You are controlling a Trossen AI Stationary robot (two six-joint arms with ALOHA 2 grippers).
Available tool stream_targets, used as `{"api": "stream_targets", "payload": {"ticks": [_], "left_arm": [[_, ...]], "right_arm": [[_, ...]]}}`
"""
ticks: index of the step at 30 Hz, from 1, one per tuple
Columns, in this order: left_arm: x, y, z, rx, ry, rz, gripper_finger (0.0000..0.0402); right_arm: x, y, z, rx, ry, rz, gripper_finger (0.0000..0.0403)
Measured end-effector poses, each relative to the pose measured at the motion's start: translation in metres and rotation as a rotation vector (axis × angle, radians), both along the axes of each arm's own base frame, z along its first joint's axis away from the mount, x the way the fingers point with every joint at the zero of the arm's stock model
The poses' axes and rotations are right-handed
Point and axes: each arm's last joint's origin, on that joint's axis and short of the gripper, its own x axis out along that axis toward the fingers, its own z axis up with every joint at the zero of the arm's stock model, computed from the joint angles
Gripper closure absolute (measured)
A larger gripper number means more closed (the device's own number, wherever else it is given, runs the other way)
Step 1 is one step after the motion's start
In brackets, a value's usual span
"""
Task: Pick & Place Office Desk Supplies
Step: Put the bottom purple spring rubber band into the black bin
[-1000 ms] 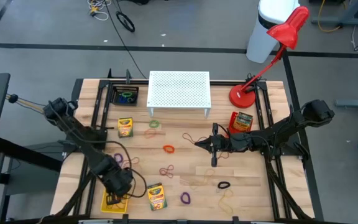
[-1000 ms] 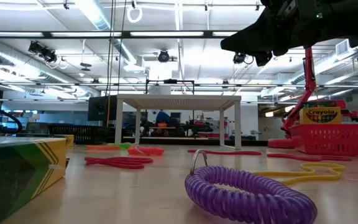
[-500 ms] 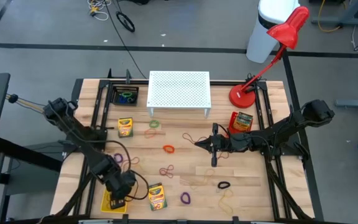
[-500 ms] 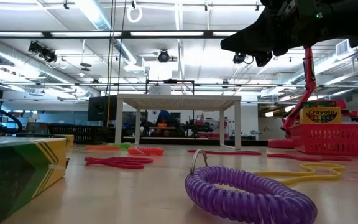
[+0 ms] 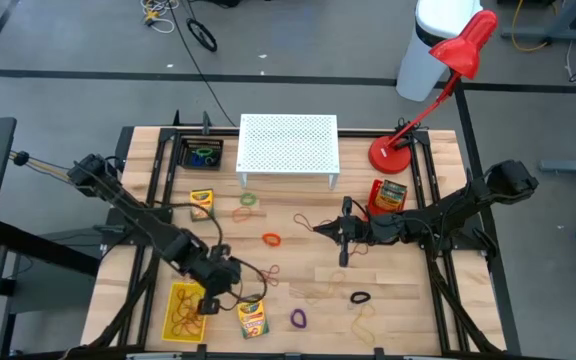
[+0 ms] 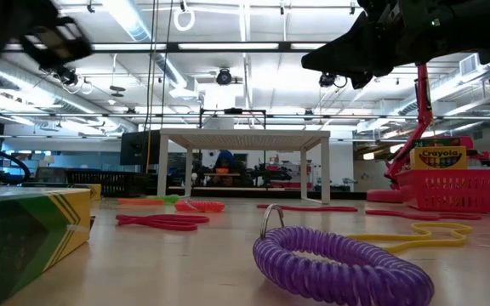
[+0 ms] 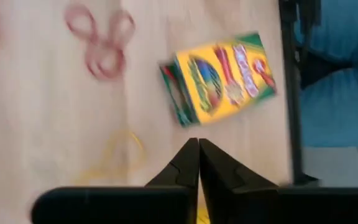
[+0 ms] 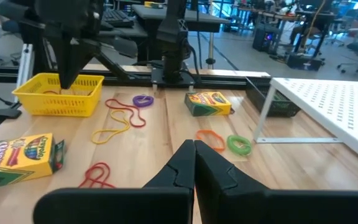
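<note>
Your left gripper [image 5: 211, 301] is hovering low in the lower left of the high view, fingers pressed together and pinching nothing, between the yellow basket [image 5: 165, 303] and the crayon box [image 5: 252, 318] just to its right. In the left wrist view that crayon box [image 7: 219, 77] is lying flat ahead of the closed fingertips, with red rubber bands [image 7: 101, 43] beside it on the wood.

Your right gripper [image 5: 343, 233] is waiting over the middle of the table, fingers likewise pressed together and empty.

Here is what you are risking. If you are going for the crayon box, the fingers are too narrow as they stand, so descending like this would shove the box toward the table edge rather than grip it. The loose bands are thin and flat, so a closing pinch could slide over them. The arm is also working close to the basket rim, and a careless swing could knock it.
</note>
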Motion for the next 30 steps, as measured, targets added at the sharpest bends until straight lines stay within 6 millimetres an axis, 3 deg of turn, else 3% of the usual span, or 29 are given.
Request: {"api": "stream_targets", "payload": {"ticks": [3,10,15,19,25,30], "left_arm": [[0.009,0.007,-0.003,0.043,-0.091,-0.026,0.0395],[0.012,0.022,-0.043,-0.053,-0.341,-0.030,0.0396],[0.009,0.043,-0.059,-0.072,-0.777,0.006,0.0392],[0.001,0.071,-0.067,-0.016,-1.010,0.106,0.0390],[0.004,0.102,-0.075,0.063,-0.995,0.281,0.0389],[0.010,0.113,-0.072,0.077,-1.002,0.320,0.0389]], "right_arm": [[0.000,0.000,0.000,-0.001,0.000,-0.008,0.0397],[0.000,0.001,0.000,0.094,-0.003,0.015,0.0397],[0.000,0.002,0.000,0.146,-0.003,0.041,0.0397],[0.000,0.002,0.001,0.149,-0.012,0.043,0.0397],[0.001,-0.001,0.005,0.094,-0.064,-0.058,0.0397],[0.001,-0.001,0.005,0.219,-0.081,-0.086,0.0397]]}}
